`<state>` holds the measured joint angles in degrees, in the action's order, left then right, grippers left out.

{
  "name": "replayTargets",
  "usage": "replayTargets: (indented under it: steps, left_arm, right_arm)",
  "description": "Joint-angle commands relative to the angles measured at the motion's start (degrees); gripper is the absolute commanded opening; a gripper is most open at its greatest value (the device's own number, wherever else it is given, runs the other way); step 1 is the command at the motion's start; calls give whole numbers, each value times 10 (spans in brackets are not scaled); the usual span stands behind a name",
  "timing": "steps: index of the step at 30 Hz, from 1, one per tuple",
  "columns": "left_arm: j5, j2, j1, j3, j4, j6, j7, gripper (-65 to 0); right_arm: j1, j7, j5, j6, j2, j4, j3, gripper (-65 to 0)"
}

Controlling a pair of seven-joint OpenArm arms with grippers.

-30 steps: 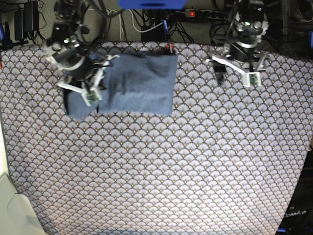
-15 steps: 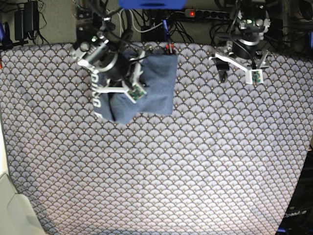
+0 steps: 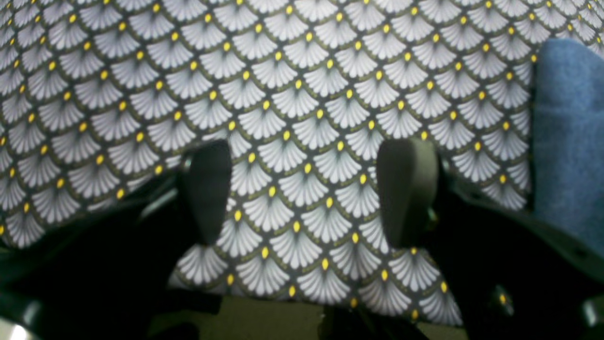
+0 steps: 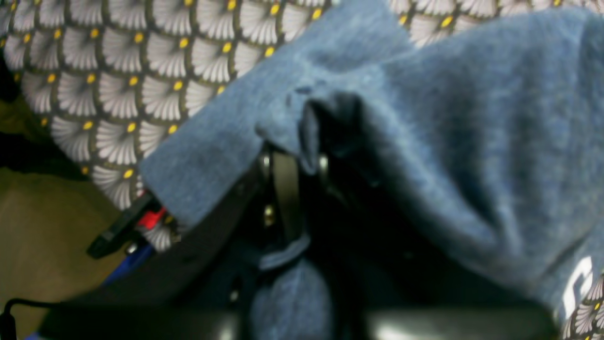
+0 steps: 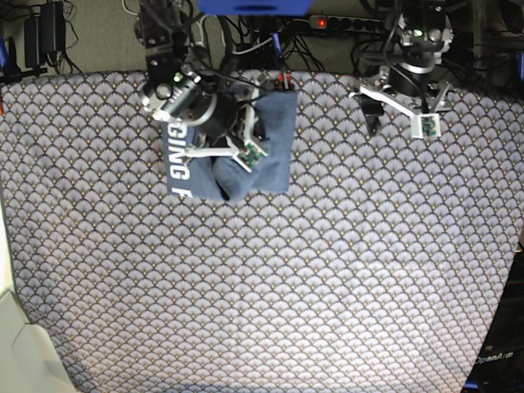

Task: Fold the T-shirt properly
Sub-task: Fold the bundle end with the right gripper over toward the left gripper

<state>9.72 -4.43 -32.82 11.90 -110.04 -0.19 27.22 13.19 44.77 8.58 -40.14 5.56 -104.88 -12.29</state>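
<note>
The slate-blue heathered cotton T-shirt [image 5: 266,143] lies bunched near the far edge of the grey scallop-patterned tablecloth [image 5: 270,286], one flap turned over so that white block lettering [image 5: 177,155] shows along its side. The right gripper [image 5: 237,151] sits on top of it with its jaws pinched on a fold of the cloth [image 4: 325,123]. The left gripper [image 3: 306,193] hovers well apart over bare tablecloth, jaws wide and holding nothing.

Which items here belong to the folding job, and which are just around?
Belongs to the job:
- T-shirt, partly folded over, white lettering showing
- right claw, shut on the T-shirt
- left claw, open over the tablecloth

Just around:
- scallop-patterned tablecloth
- power strip and cables behind the table
</note>
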Motion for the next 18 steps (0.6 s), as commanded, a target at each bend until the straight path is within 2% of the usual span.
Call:
replayTargets:
  steps: [1,5,9,13,18]
  left_arm:
    - [2,-1,-2,2,-13,-1,-12,-183]
    - [2,-1,-1,2,-13,-1,-12,-183]
    - [2,-1,0,1,-13,-1,-12,-183]
    - [2,-1,-1,2,-13,-1,-12,-183]
    - [2,-1,-2,2,-11,-1,-12,-183]
  right_arm:
    - [-2,-12,-12,1,5,-11,-2,-544]
    - [0,-12,-12,1,5,-21,-38,-370]
    - [14,-12,-12,1,2,-46,-88,-256]
    - [22,-12,-11,1,1,-89,-117,-247]
    - [19,-12,-9,1,-9,-102,-105,-247]
